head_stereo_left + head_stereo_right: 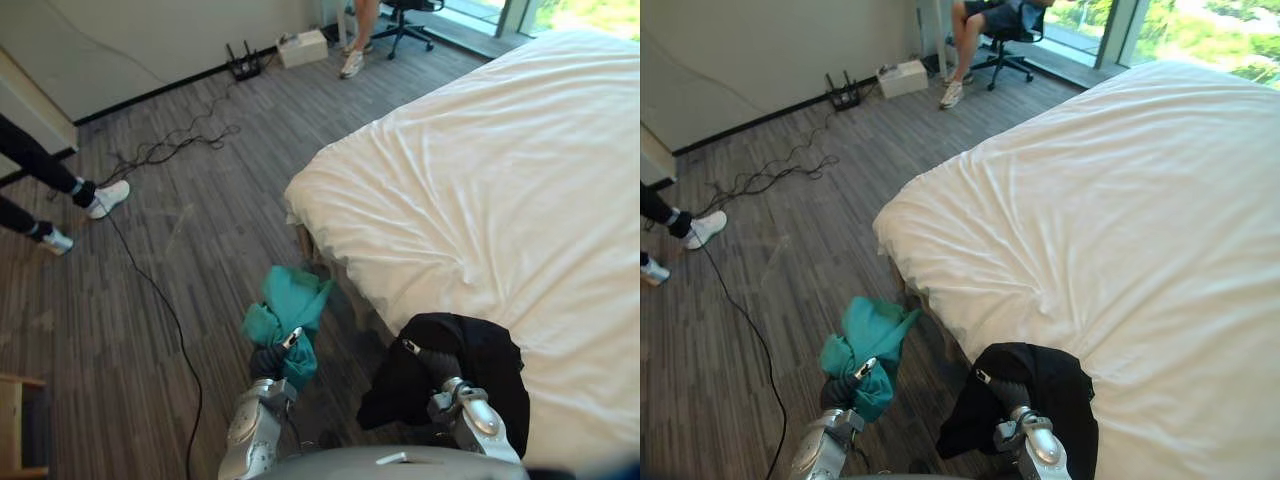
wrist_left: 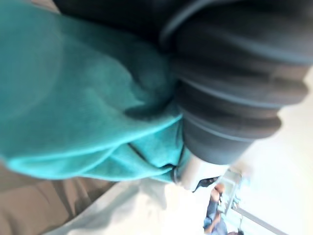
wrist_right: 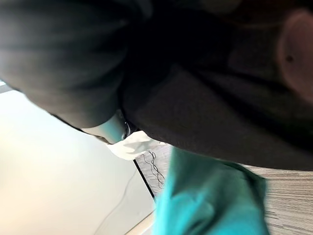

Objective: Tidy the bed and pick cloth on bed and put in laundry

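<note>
Wood-plank floor [image 1: 180,230] lies below your left hand [image 1: 268,362], which is raised with the teal cloth [image 1: 290,305] bunched over and around it; that hand is clamped on the cloth. Your right hand [image 1: 434,364] sits under the black cloth [image 1: 490,365], which drapes over it at the near edge of the bed [image 1: 500,180]; it is clamped on its cloth too. Ahead and right of that hand, the bed's white sheet lies flat with light wrinkles. Well ahead of your left hand, cables [image 1: 170,150] trail across the floor.

floor [image 1: 100,330] left — seemingly open | bed [image 1: 480,200] blocks right | person's shoes [image 1: 105,198] far left
</note>
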